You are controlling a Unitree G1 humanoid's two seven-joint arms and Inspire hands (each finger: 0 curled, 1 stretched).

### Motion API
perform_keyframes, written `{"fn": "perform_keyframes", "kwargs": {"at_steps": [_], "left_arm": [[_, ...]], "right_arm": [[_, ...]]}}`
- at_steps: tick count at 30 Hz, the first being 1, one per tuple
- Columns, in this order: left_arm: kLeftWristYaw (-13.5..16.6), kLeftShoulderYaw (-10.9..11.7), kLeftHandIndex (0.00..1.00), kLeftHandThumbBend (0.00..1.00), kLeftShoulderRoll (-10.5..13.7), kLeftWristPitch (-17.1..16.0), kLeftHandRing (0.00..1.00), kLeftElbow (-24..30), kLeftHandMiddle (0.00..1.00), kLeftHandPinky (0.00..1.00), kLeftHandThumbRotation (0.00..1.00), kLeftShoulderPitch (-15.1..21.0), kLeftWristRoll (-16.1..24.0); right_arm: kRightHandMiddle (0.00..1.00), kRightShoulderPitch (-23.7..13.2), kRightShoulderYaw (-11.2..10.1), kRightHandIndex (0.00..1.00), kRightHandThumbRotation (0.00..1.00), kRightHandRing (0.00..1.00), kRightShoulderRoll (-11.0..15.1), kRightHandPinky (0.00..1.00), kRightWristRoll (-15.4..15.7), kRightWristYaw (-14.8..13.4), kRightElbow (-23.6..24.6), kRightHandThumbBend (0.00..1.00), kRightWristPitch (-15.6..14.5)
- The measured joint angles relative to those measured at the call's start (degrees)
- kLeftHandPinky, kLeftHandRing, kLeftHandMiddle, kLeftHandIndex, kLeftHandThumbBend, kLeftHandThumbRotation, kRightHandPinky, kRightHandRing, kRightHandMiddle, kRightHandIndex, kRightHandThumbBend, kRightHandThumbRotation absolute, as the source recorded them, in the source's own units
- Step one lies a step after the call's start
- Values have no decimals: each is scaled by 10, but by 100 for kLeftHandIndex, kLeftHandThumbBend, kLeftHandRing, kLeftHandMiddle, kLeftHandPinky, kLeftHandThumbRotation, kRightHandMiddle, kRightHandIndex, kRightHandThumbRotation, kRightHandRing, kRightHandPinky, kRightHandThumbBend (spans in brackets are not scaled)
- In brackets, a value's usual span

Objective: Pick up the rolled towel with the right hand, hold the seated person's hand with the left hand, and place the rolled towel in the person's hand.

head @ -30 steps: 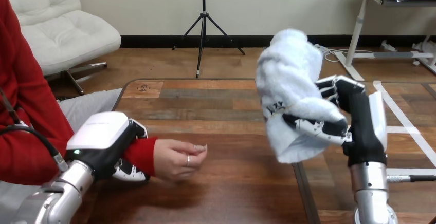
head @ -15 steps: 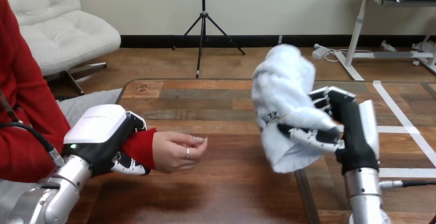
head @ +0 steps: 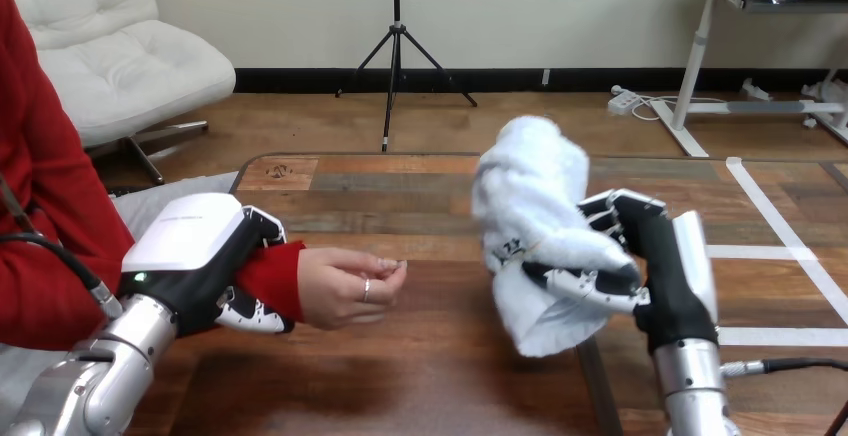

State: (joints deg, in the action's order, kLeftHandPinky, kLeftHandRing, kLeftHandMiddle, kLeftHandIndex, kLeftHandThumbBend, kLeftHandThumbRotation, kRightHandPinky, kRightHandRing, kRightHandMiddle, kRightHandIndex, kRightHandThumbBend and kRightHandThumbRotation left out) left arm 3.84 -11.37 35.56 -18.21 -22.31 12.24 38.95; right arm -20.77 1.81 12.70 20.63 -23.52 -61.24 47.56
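White terry cloth, the rolled towel (head: 535, 221) stands nearly upright in the right robot hand (head: 662, 271), which rises on its silver forearm from the lower right of the head view. This robot hand is closed round the towel's lower half: the thumb (head: 585, 284) lies across the front of the cloth, and the fingers (head: 608, 206) curl in against its far side from the right. The towel sits to the left of the black palm and reaches well above it, its rounded top leaning slightly left. Its lower end hangs loose below the thumb, above the wooden table (head: 400, 196).

At the left, the left robot hand (head: 190, 246) reaches in with its white back shell facing up. It is curled round the person's wrist at the red sleeve (head: 270, 281); black-and-white fingers show beneath the cuff and a dark part of the hand bears on its top edge. The person's hand (head: 345, 286) extends from that grip toward the right, low over the table, with its fingers loosely bent so the tips meet the thumb.

Bare wood lies between the person's hand and the towel, so the two are apart. The towel sits higher and to the right of the person's fingertips.
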Motion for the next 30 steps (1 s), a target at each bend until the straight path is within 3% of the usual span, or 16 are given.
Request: {"fn": "perform_keyframes", "kwargs": {"at_steps": [30], "left_arm": [[-3,20,38,76,1,0,34,38,38,30,0,0,-4]], "right_arm": [[40,0,8,45,0,35,-27,30,7,-7,-5,74,0]]}}
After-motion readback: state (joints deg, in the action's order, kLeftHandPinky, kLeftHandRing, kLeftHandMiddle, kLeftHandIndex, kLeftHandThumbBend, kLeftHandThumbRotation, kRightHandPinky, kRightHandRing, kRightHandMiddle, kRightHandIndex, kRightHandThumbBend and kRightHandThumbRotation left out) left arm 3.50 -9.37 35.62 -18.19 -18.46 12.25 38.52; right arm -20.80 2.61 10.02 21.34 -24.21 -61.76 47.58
